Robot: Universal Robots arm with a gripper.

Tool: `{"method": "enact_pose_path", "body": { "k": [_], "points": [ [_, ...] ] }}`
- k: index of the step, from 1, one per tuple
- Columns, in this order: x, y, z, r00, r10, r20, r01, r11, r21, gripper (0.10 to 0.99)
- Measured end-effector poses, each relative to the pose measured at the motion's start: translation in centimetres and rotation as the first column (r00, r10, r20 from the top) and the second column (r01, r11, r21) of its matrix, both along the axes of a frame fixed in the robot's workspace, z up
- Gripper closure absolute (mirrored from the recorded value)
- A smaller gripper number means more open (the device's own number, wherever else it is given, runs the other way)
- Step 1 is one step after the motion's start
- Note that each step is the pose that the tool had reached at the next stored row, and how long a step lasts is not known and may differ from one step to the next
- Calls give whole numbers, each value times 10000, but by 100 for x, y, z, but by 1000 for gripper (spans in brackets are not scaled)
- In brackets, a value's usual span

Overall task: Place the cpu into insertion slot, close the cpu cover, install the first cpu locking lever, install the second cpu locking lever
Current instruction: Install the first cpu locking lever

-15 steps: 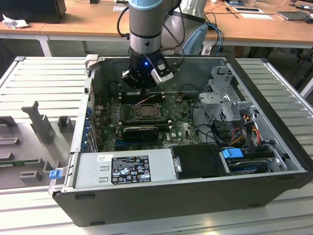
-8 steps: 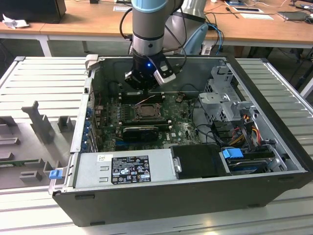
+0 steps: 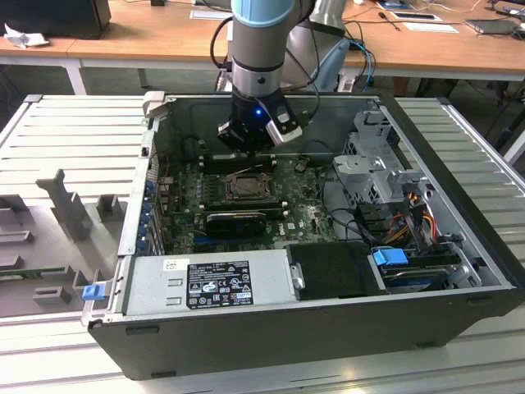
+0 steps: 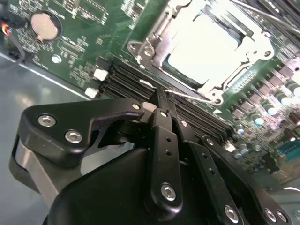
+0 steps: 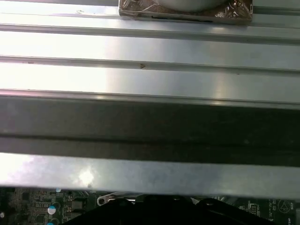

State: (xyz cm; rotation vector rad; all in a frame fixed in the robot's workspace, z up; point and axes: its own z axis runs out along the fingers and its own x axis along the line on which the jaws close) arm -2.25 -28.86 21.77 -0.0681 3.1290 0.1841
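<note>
The end effector (image 3: 250, 139) hung inside the open computer case (image 3: 459, 287), just over the back edge of the green motherboard (image 3: 308, 217). In the second wrist view its black fingers (image 4: 161, 122) were pressed together, their tips pinching a thin silvery wire lever (image 4: 190, 97) that ran out from between them along the near edge of the socket.

Just beyond the fingertips in that view lay the insertion slot (image 4: 262, 47), with the cpu (image 4: 204, 49) already seated in it, its pale metal top washed out by glare. The cpu cover (image 4: 154, 40) lay down flat around the chip, its silver frame bordering it on all sides. In the exterior view the socket (image 3: 244, 187) sat directly below and just in front of the end effector, with a black finned block (image 3: 236, 222) just past it, nearer the case's front wall.

Between the fingers and the socket ran black memory slots (image 4: 126, 79) with white latches. Well off to one side of the fingers a round coin battery (image 4: 43, 26) sat on the board.

The case rested on a ribbed metal surface (image 3: 74, 131). The first wrist view showed those ribs (image 5: 150, 75), the dark case wall (image 5: 150, 124) and a strip of the board (image 5: 42, 206).
</note>
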Motion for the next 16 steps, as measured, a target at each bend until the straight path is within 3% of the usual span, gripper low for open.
{"method": "enact_pose_path", "body": {
  "k": [12,16],
  "points": [
    [64,0,-97,10000,-13,-1,13,10000,0,980],
    [66,0,-122,9996,-265,0,265,9996,0,980]
  ]
}}
